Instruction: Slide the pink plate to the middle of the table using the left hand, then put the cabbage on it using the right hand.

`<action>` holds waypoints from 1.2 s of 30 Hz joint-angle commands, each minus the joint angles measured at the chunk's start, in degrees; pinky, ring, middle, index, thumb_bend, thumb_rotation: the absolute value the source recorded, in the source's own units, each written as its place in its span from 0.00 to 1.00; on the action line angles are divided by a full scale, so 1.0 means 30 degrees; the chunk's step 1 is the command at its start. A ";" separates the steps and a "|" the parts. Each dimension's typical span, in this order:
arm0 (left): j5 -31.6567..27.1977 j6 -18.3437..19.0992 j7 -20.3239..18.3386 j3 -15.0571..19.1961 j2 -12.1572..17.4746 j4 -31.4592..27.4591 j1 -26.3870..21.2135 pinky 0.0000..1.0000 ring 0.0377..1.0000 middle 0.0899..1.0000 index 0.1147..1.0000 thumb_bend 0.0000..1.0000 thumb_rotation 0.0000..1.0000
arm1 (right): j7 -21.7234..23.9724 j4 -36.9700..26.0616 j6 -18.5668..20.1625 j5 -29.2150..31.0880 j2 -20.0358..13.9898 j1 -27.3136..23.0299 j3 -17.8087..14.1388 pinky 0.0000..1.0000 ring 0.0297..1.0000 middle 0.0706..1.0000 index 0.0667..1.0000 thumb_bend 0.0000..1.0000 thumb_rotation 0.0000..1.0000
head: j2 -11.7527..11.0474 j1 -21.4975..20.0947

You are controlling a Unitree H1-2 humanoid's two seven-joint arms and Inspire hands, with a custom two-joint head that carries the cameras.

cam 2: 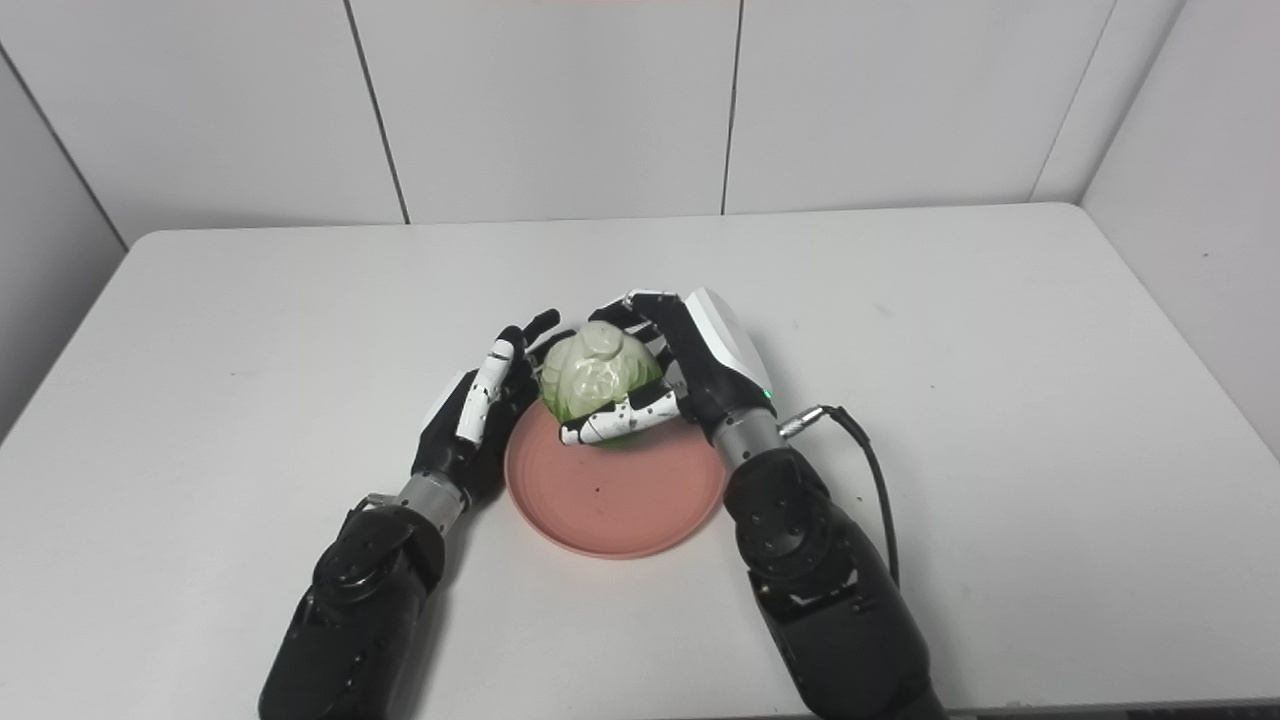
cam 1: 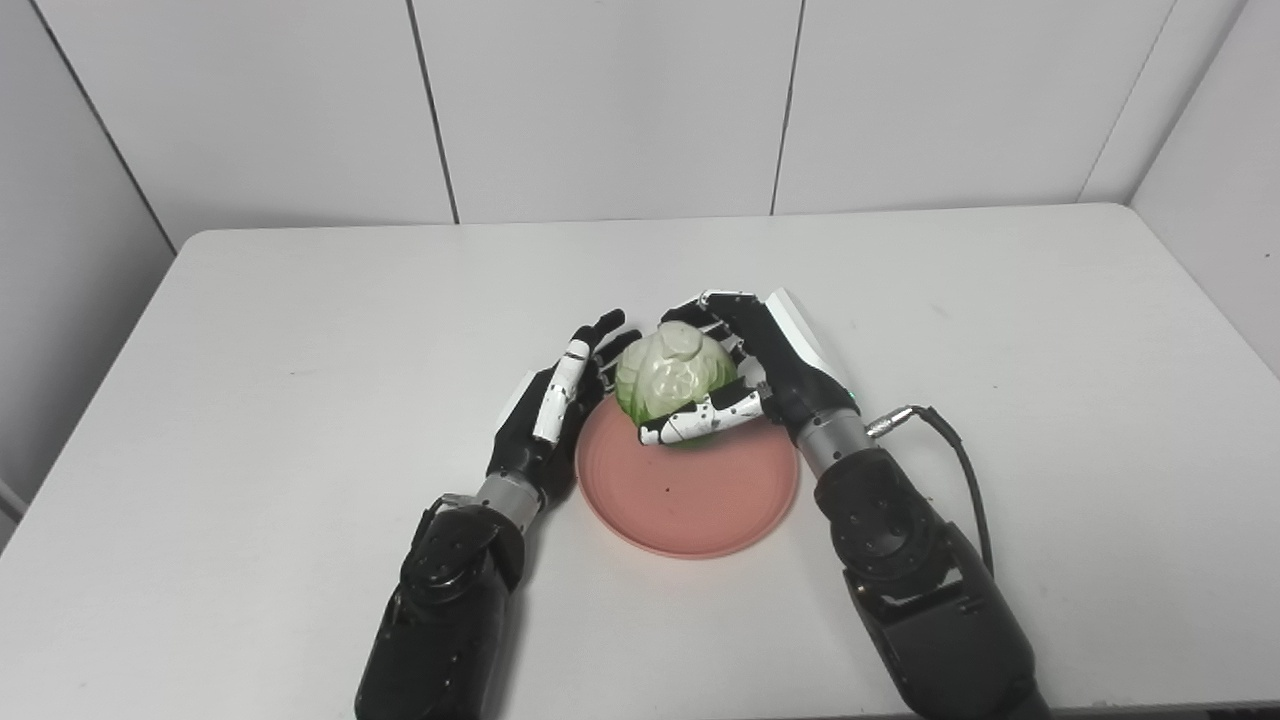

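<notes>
With the pink plate (cam 1: 688, 490) near the table's (cam 1: 300, 330) middle, the right hand (cam 1: 745, 375), fingers and thumb wrapped around the cabbage (cam 1: 672, 375), holds it over the plate's far rim, apparently needing only release, while the left hand (cam 1: 550, 410) rests loosely spread beside it.

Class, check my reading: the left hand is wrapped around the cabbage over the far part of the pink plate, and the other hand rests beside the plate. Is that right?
Not quite: the right hand is wrapped around the cabbage, as the left eye view shows. The cabbage is over the far part of the pink plate, and the left hand rests beside the plate.
</notes>
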 commanded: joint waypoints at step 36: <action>0.0353 0.2266 0.0242 0.0105 -0.0046 -0.0500 0.0764 0.83 0.87 0.87 0.87 0.44 1.00 | 0.0307 0.0165 -0.1790 -0.1340 -0.0160 0.0722 0.0454 0.36 0.39 0.41 0.47 0.53 0.00 | 0.0718 -0.0355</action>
